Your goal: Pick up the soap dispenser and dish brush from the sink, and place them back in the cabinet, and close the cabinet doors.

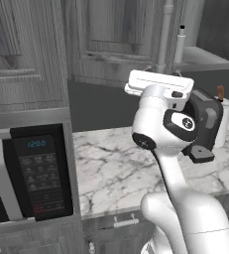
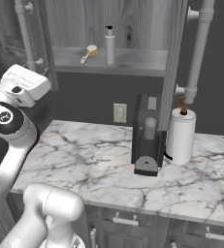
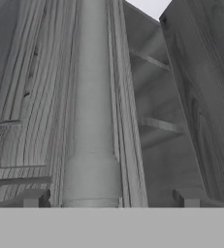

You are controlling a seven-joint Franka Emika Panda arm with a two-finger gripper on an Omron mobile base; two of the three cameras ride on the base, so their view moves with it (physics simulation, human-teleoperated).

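The cabinet point(image 2: 133, 60) stands open. On its grey shelf are the soap dispenser point(image 2: 109, 46) point(image 1: 180, 43) and, to its left, the dish brush point(image 2: 89, 53). Both cabinet doors are swung out: the left door point(image 2: 4, 29) with its white bar handle point(image 2: 24, 34) point(image 1: 164, 34) point(image 3: 91, 121), and the right door point(image 2: 174, 58) with its handle point(image 2: 198, 48). My gripper point(image 3: 111, 199) is open, close up to the left door's handle, with one fingertip point(image 3: 36, 198) on each side of the bar's lower end. The hand point(image 1: 158, 83) point(image 2: 24, 83) sits just under that handle. The sink is out of view.
A dark coffee machine point(image 2: 147, 135) point(image 1: 205, 119) and a white cylinder with a brown top point(image 2: 181, 135) point(image 1: 224, 119) stand on the marble counter point(image 2: 84, 160). A black microwave point(image 1: 36, 173) is at the left. Drawer fronts point(image 2: 128, 220) run below the counter.
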